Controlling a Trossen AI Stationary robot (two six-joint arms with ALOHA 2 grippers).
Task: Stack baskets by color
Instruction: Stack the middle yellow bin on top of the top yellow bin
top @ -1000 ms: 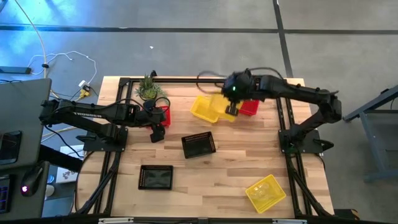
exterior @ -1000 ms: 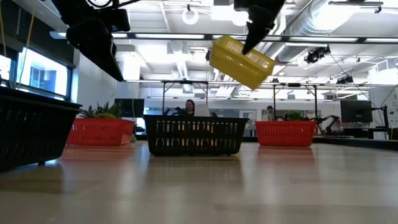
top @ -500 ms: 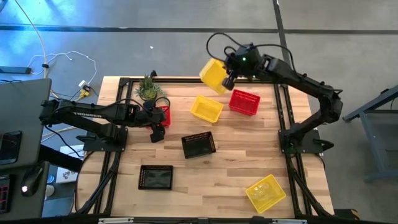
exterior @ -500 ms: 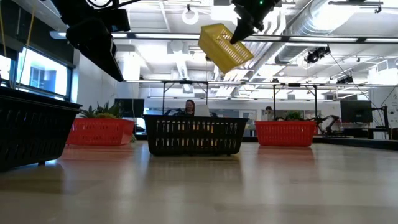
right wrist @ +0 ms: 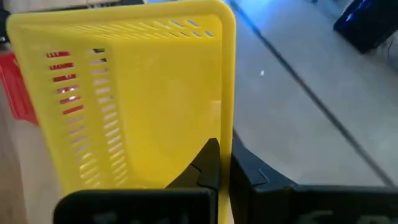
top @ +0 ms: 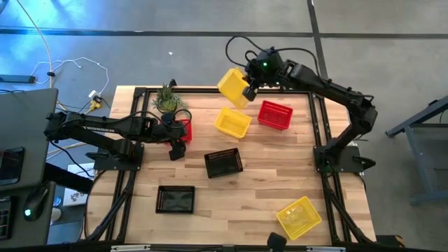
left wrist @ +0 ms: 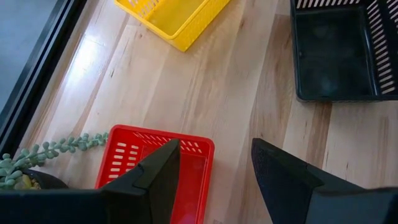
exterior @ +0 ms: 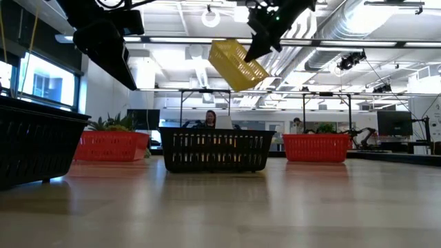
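While your right gripper (top: pixel 248 89) is pinched tight on the rim of a yellow basket (top: pixel 232 87), you've got that basket hanging tilted in the air at the upper middle of the high view, over the table's far edge, so it clears everything below. Just beneath it in that view a second yellow basket (top: pixel 232 122) waits on the wood, and I'd judge that's your landing spot; the third yellow one (top: pixel 299 216) lies far off at the lower right. A red basket (top: pixel 274 115) lies just right of the waiting yellow one, so watch your swing. Two black baskets (top: pixel 224 163) rest at mid-table and lower left. Over on the left, your left gripper (left wrist: pixel 214 171) hovers with fingers spread, holding nothing, above another red basket (left wrist: pixel 146 165) beside the potted plant (top: pixel 166 99), seemingly lined up for a red pickup.
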